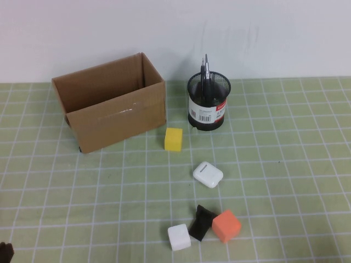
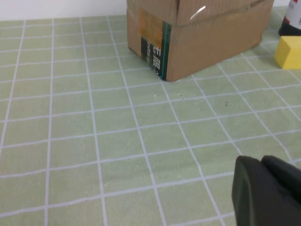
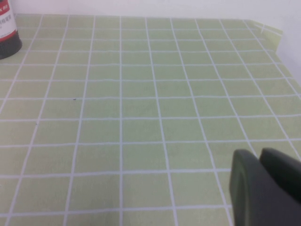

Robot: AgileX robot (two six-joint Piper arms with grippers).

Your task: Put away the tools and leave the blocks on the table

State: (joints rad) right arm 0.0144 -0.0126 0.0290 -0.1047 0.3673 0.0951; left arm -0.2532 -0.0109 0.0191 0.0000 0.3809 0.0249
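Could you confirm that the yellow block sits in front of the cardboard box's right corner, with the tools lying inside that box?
Not quite: the high view shows the tools standing in the black mesh cup, not the cardboard box. The yellow block is placed as you say.

**Matt foam, glossy plastic, raw cardboard**

Here's the worktop: a smooth, light green covering with a low sheen and printed white grid lines. The box is plain brown cardboard, matt, with a strip of shiny clear tape across its side. The pen holder is black metal mesh wrapped in a paper label. The yellow block, white block and orange block look like soft matt foam. The white case is smooth glossy plastic.
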